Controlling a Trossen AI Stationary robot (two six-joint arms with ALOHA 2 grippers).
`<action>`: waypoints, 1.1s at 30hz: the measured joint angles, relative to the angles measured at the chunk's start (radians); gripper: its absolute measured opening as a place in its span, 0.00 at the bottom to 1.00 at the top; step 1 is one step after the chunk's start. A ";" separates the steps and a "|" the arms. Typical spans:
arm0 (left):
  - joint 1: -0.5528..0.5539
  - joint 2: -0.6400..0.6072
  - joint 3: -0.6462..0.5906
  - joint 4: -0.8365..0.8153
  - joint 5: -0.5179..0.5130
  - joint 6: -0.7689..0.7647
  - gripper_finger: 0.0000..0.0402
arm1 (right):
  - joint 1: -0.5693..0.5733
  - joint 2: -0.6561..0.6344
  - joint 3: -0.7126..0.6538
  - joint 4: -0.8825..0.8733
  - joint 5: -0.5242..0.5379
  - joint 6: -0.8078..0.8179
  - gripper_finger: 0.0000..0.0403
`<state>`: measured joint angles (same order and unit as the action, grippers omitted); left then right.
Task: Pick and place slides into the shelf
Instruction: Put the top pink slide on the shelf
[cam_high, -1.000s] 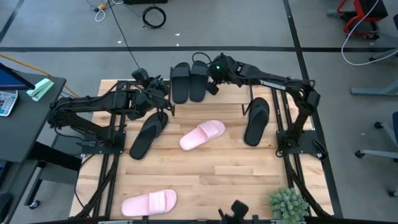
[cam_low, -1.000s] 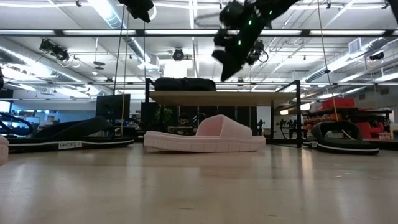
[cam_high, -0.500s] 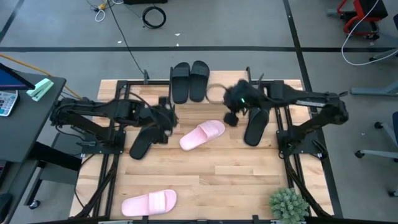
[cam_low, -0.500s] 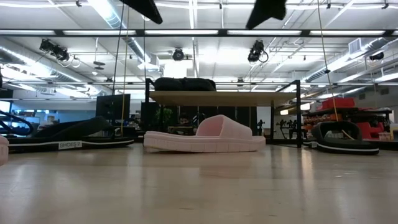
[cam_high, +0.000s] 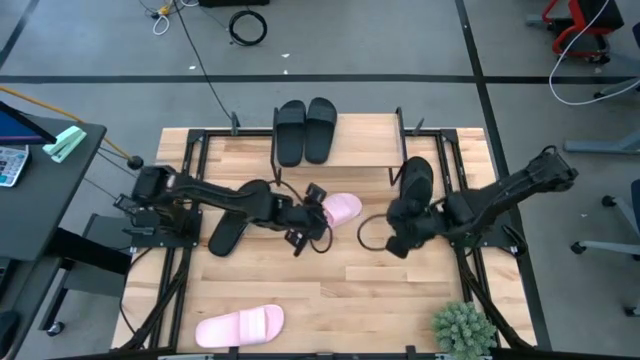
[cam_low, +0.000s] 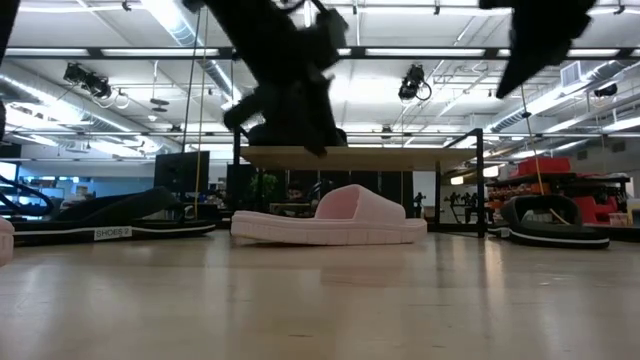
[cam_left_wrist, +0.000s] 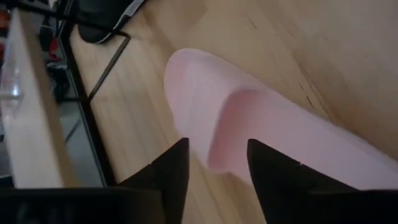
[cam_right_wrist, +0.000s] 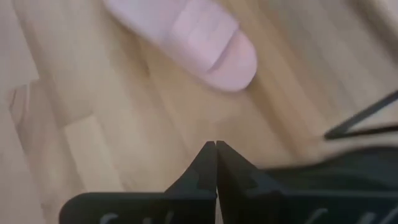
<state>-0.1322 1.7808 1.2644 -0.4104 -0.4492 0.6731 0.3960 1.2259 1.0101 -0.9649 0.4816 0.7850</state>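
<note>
A pale pink slide (cam_high: 342, 207) lies mid-table, sole down. My left gripper (cam_high: 312, 218) hangs open just above its near-left end; in the left wrist view the open gripper (cam_left_wrist: 214, 171) frames the pink slide (cam_left_wrist: 249, 118). The low view shows a gap between this gripper (cam_low: 290, 110) and the slide (cam_low: 330, 220). My right gripper (cam_high: 395, 243) is shut (cam_right_wrist: 216, 146) and hovers over the near end of a black slide (cam_high: 415, 180). Two black slides (cam_high: 305, 130) sit side by side on the shelf (cam_high: 365, 145) top board. Another black slide (cam_high: 228, 232) lies under my left arm.
A second pink slide (cam_high: 240, 325) lies near the table's near-left corner, and a small green plant (cam_high: 462, 328) stands at the near-right corner. The shelf's black frame legs (cam_high: 400, 120) rise at the far edge. Bare wood (cam_high: 360, 290) spreads across the near middle.
My left gripper has travelled from beside the shelf toward the table's middle and dropped over the pink slide. My right gripper has left the black slides on the shelf, moving toward the near and right side above the right black slide. No slide has moved.
</note>
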 joint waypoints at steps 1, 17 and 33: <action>0.002 0.020 0.000 0.019 0.000 0.020 0.45 | 0.016 -0.001 -0.014 -0.001 0.000 0.033 0.00; 0.125 0.182 0.000 0.276 -0.024 0.096 0.42 | 0.092 -0.017 -0.038 0.042 0.070 0.130 0.01; 0.101 0.169 0.010 0.267 -0.052 0.022 0.01 | 0.092 -0.020 -0.038 0.050 0.099 0.085 0.01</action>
<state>-0.0307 1.9499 1.2739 -0.1435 -0.5011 0.6949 0.4877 1.2060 0.9726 -0.9150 0.5804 0.8698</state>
